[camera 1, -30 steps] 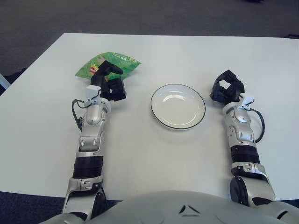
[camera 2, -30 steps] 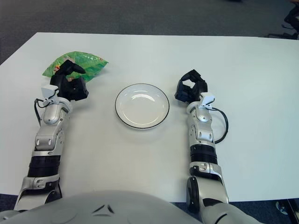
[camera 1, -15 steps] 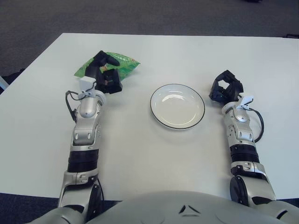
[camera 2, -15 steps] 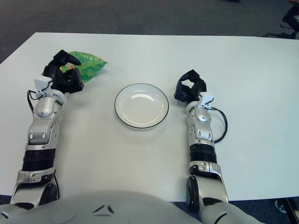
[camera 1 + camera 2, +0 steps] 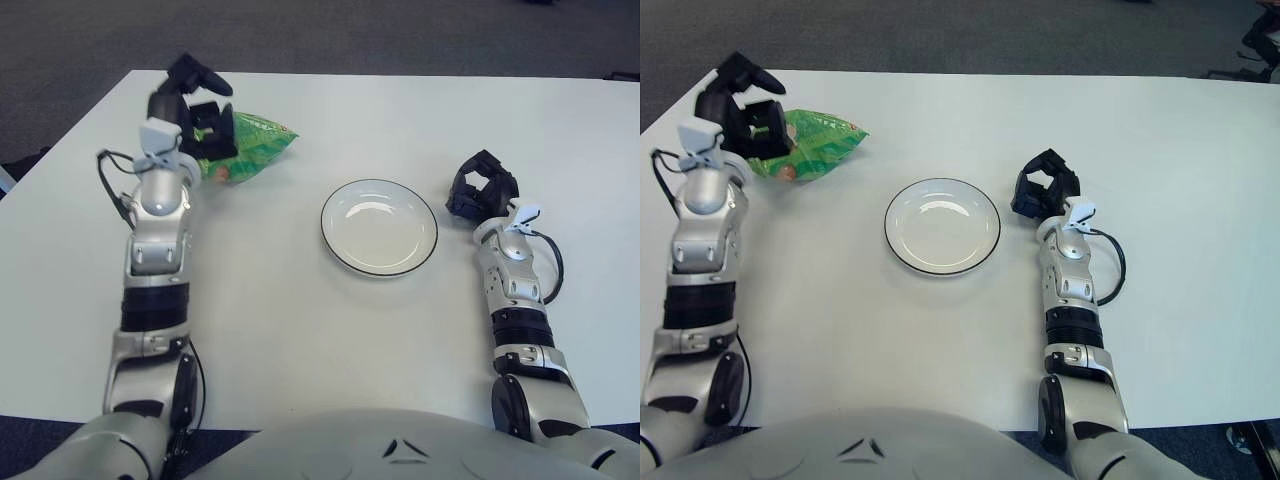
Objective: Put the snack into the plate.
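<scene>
The snack is a green crinkled bag [image 5: 249, 147] lying flat on the white table [image 5: 300, 330], at the far left. My left hand [image 5: 196, 104] is raised over the bag's left end with its black fingers spread, and it holds nothing. Whether the fingertips touch the bag cannot be told. The white plate [image 5: 379, 227] with a dark rim sits empty in the middle of the table, to the right of the bag. My right hand [image 5: 482, 190] shows just right of the plate, fingers loosely curled around nothing.
The table's left edge [image 5: 70, 165] runs close beside my left arm, and its far edge [image 5: 400, 76] lies just behind the bag. Dark carpet lies beyond both edges. A cable loops beside my right wrist [image 5: 552, 270].
My left arm has swung left and away from me, carrying the hand from the bag's near right side to above its left end, and the fingers have spread. The right hand has stayed put.
</scene>
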You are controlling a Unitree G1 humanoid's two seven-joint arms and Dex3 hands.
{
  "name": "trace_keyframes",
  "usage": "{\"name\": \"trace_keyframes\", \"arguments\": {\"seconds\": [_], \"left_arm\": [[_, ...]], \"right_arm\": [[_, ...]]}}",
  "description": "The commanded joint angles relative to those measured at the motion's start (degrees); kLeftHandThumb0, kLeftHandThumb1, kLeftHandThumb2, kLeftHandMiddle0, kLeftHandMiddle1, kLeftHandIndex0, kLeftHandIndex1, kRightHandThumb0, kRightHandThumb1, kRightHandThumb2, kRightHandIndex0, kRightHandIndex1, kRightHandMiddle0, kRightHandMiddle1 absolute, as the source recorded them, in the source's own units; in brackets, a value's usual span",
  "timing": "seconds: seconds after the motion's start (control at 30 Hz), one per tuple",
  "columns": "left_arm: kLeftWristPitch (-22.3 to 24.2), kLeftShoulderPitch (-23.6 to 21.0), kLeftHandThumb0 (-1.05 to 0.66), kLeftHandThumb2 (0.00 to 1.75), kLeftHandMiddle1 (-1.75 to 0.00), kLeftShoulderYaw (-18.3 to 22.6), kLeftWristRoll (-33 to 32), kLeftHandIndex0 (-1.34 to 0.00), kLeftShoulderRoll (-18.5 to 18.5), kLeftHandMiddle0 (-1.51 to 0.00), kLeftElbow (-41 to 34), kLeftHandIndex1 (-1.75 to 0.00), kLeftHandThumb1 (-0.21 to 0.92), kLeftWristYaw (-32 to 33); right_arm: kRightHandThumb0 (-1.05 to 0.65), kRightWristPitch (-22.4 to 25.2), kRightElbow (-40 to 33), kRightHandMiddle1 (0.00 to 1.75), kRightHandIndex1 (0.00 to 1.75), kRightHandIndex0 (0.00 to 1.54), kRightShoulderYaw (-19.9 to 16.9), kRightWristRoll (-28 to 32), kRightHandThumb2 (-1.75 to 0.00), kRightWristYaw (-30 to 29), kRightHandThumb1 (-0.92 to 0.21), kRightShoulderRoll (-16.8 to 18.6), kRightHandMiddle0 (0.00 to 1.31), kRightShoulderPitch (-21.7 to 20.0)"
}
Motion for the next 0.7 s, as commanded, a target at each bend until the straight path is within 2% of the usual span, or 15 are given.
{"name": "trace_keyframes", "arguments": {"seconds": [0.0,0.17,0.3,0.37,0.5,0.67], "left_arm": [[-3.0,-5.15,-0.44,1.13,-1.75,-1.32,5.0,-0.5,5.4,-1.18,5.29,-1.75,0.46,-0.53],[-5.18,-7.23,-0.44,1.16,-1.75,-2.97,8.29,-0.51,7.15,-1.17,8.0,-1.75,0.44,-0.14],[-3.63,-10.36,-0.45,1.2,-1.75,-4.43,10.92,-0.54,8.92,-1.15,10.2,-1.75,0.41,-0.98],[-4.83,-13.04,-0.45,1.21,-1.75,-5.13,12.09,-0.54,10.36,-1.16,15.38,-1.75,0.4,-1.09],[-9.04,-19.36,-0.45,1.21,-1.75,-9.54,18.27,-0.55,12.91,-1.2,28.26,-1.75,0.4,1.93],[-13.91,-22.35,-0.46,1.22,-1.75,-16.24,28.38,-0.55,15.41,-1.22,37.35,-1.75,0.4,9.5]], "right_arm": [[-0.49,-0.55,3.19,1.75,1.75,1.31,-0.1,0.04,-1.36,0.0,-0.29,1.52,0.64,4.76],[-0.49,-0.58,3.29,1.75,1.75,1.31,-0.15,0.09,-1.36,-0.01,-0.28,1.54,0.64,4.72],[-0.49,-0.67,3.35,1.75,1.75,1.31,-0.11,-0.01,-1.36,-0.15,-0.28,1.55,0.64,4.68],[-0.49,-0.7,3.39,1.75,1.75,1.31,-0.1,0.02,-1.36,-0.16,-0.28,1.55,0.64,4.65],[-0.5,-0.72,3.53,1.75,1.75,1.31,-0.1,0.06,-1.36,-0.18,-0.28,1.59,0.64,4.56],[-0.5,-0.76,3.78,1.75,1.75,1.31,-0.13,0.06,-1.36,-0.23,-0.28,1.6,0.64,4.43]]}}
